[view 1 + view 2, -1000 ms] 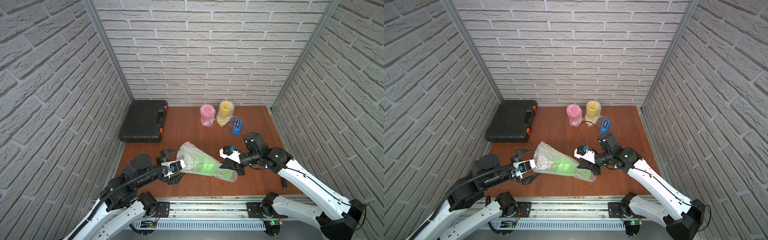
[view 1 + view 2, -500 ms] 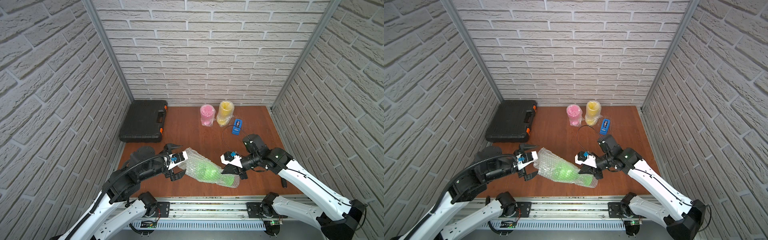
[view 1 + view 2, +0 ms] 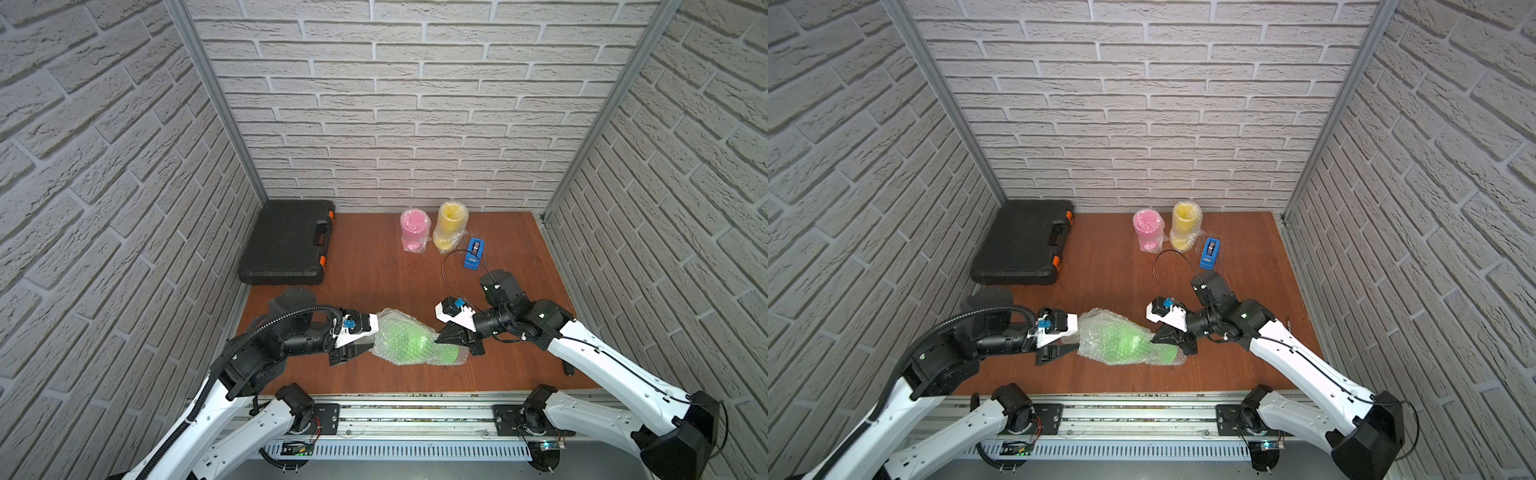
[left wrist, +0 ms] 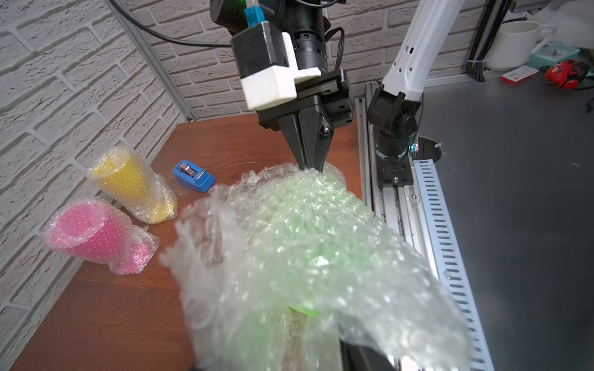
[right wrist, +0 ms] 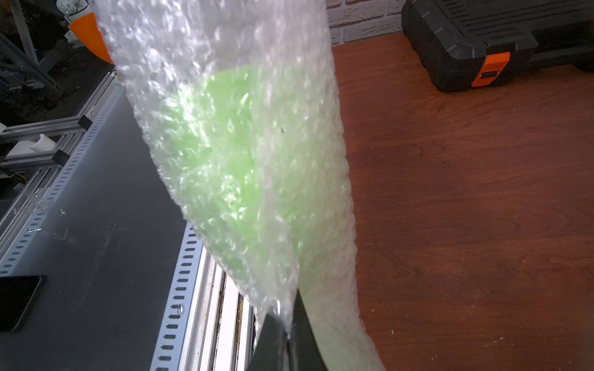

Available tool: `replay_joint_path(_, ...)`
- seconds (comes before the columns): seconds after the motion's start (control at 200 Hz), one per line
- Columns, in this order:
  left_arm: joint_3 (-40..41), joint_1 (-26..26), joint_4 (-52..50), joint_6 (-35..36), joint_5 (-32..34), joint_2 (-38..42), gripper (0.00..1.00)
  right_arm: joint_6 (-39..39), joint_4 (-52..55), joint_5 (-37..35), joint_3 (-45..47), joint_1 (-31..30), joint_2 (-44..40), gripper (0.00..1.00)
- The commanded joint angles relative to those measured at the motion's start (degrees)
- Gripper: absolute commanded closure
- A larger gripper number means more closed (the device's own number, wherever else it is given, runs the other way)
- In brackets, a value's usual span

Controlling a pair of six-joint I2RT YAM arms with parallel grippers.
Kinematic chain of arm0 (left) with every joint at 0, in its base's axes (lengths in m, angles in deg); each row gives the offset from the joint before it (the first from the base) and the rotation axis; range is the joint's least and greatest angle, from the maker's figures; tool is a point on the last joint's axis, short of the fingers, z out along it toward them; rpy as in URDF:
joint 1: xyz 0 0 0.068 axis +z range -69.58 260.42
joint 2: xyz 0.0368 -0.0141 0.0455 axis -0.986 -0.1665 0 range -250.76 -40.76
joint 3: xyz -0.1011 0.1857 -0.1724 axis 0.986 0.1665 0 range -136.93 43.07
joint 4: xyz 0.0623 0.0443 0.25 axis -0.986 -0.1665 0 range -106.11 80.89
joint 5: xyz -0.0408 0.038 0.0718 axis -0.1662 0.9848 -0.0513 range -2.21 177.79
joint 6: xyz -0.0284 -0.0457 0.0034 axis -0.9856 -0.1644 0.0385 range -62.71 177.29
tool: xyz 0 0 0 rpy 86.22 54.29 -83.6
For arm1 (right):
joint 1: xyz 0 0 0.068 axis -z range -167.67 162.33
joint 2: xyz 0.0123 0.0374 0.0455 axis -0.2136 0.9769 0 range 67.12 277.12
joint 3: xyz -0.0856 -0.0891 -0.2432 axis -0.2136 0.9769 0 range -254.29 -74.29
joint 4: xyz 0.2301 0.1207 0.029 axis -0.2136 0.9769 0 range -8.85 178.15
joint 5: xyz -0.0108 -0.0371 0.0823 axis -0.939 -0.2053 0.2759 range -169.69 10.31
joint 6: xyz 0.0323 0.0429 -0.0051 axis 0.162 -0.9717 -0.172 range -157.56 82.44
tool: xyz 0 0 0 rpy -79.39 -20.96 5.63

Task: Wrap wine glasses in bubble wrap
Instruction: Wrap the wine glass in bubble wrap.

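Both top views: two robot arms meet at a lime green plastic goblet (image 3: 409,343) rolled in clear bubble wrap (image 3: 392,322), turned on its side near the front of the brown wooden surface (image 3: 374,270).

The right tool (image 3: 438,340) is closed tight, pinching the wrap at the goblet's narrow foot end; the right wrist view shows plastic caught between its dark fingers (image 5: 270,347). The left tool (image 3: 361,345) sits at the bundle's wide end, partly buried in wrap; it stands open, though just how wide cannot be told. Well apart, by the back wall, a neon pink goblet (image 3: 413,230) and a yellow goblet (image 3: 449,226) stand wrapped, a small blue tape dispenser (image 3: 473,253) near them.
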Motion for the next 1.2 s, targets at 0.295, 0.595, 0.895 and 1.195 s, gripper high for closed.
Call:
replay_joint_path(0.295,-8.2,1.0,-11.5,5.2,0.1,-7.9,1.00,-12.4,-28.4,1.3,8.3,-2.5,9.1,0.97)
replay_joint_path(0.595,-18.2,0.9,-18.9,6.9,1.7,-19.4,1.00,-18.3,-52.9,3.8,14.2,-3.8,22.6,0.97)
replay_joint_path(0.895,-22.0,-1.0,-22.5,6.2,5.9,-30.9,1.00,-15.9,-59.7,4.0,16.4,-3.7,34.6,0.97)
replay_joint_path(1.195,-17.8,-3.2,-24.5,5.8,9.6,-39.9,1.00,-20.1,-69.7,5.2,19.8,-0.7,35.7,0.97)
